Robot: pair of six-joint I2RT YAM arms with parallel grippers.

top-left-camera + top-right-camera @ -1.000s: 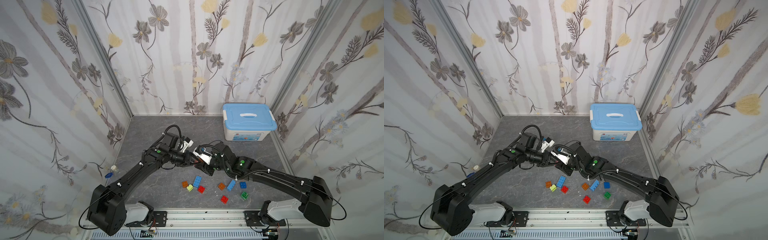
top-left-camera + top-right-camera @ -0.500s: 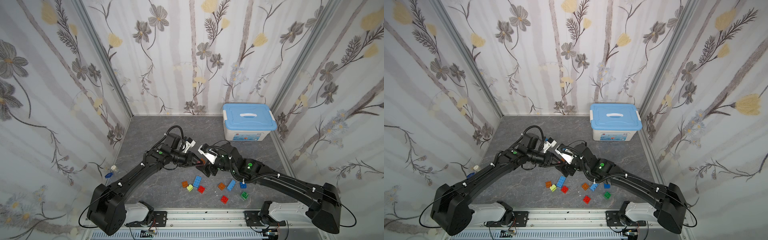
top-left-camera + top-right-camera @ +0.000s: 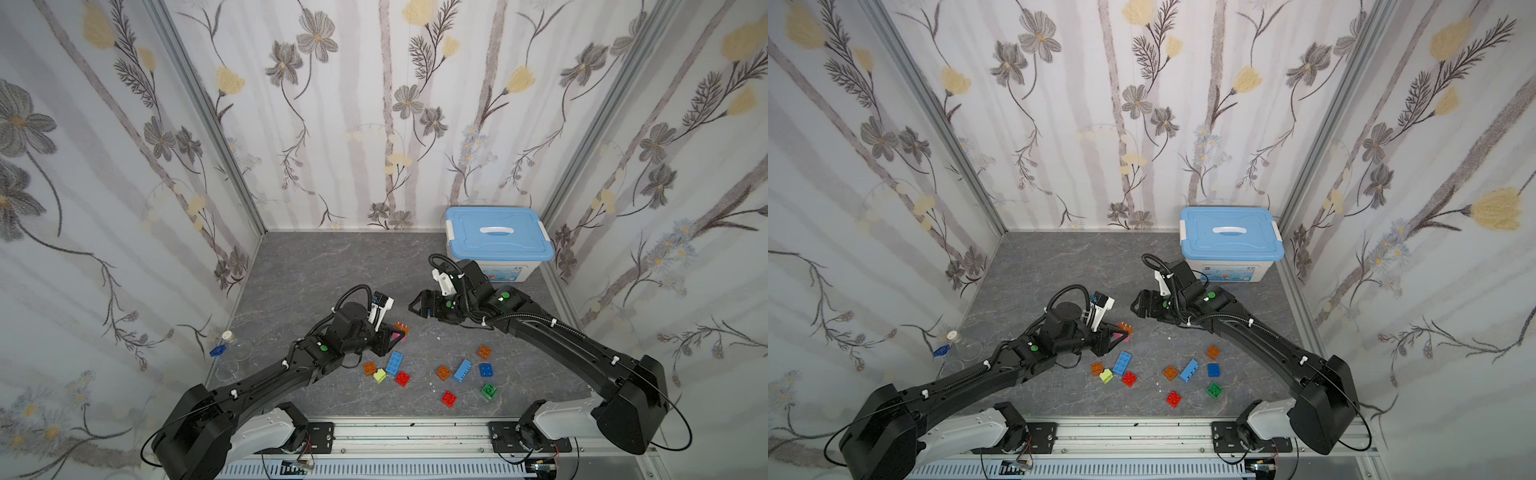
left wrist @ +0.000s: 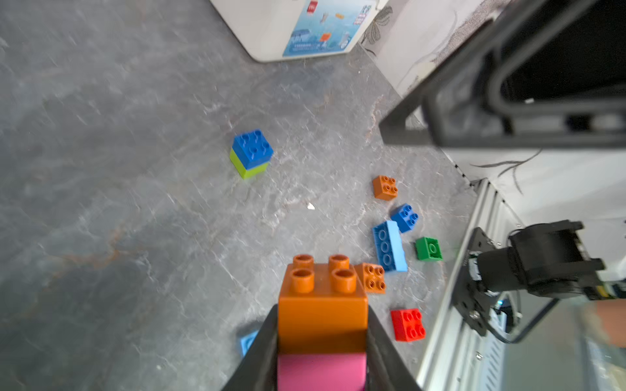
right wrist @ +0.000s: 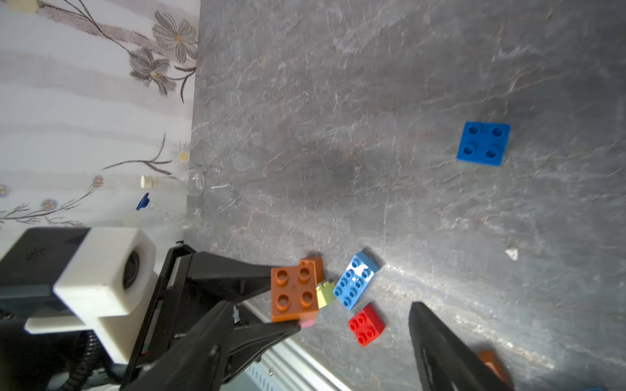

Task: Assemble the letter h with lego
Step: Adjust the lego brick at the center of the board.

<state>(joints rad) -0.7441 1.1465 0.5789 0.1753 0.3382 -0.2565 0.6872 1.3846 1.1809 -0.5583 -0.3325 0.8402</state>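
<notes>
A: What did the left gripper (image 3: 392,334) hold?

B: It clamped a glossy studded orange brick (image 4: 321,304) stacked on a pink brick (image 4: 321,372), over the grey marbled floor (image 3: 316,270).

A: And the right gripper (image 3: 417,305)?

B: Jaws spread, empty, close to it. Bare floor lay toward the back wall; 10 loose bricks (image 3: 461,370) were scattered near the front rail (image 3: 415,428), and the box (image 3: 498,245) stood in the back corner.
</notes>
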